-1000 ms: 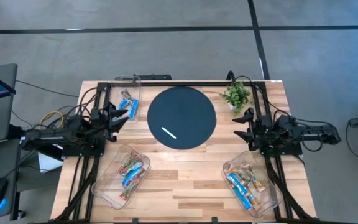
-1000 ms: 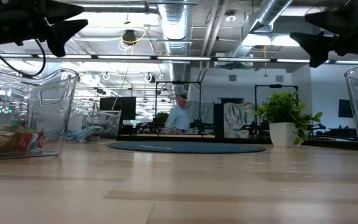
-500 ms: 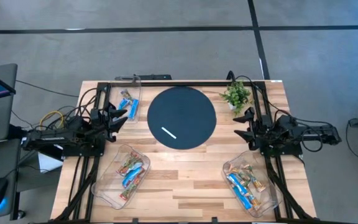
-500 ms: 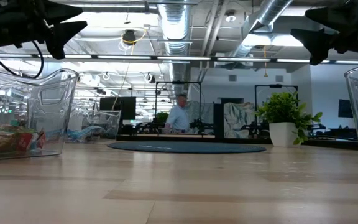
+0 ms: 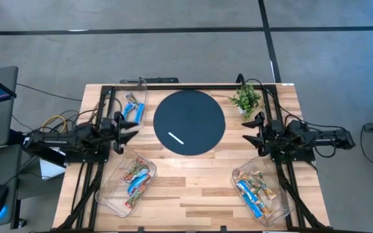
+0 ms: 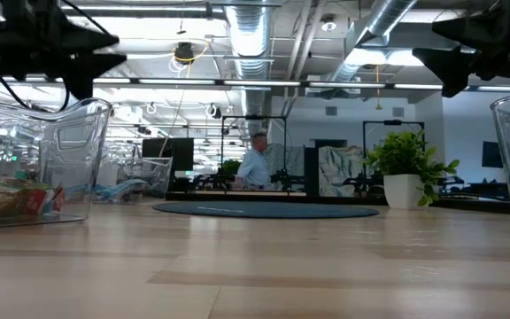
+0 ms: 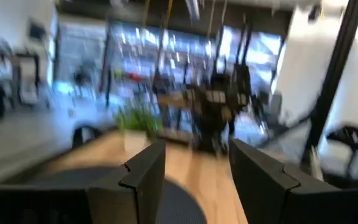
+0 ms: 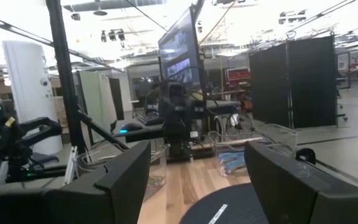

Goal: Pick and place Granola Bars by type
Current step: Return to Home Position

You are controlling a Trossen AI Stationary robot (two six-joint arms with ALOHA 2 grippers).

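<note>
The granola bars lie in three clear trays: blue ones in the far-left tray [image 5: 133, 107], red, green and blue ones in the near-left tray [image 5: 135, 180], tan and blue ones in the near-right tray [image 5: 258, 193]. My left gripper [image 5: 131, 128] is open and hovers above the table between the two left trays, pointing at the black mat; in the left wrist view its fingers [image 7: 143, 177] frame only the table and the room. My right gripper [image 5: 250, 128] is open, held above the table by the mat's right side, far of the near-right tray.
A round black mat [image 5: 190, 123] in the table's middle carries a thin white stick [image 5: 175, 138]. A small potted plant [image 5: 246, 98] stands at the far right. Cables and arm frames run along both side edges. A person [image 6: 257, 167] shows in the room beyond.
My left gripper has swung a little toward the table's near edge and toward the mat, and has dipped slightly in the low view, staying open. The right arm has kept still. The bars and trays have not moved.
</note>
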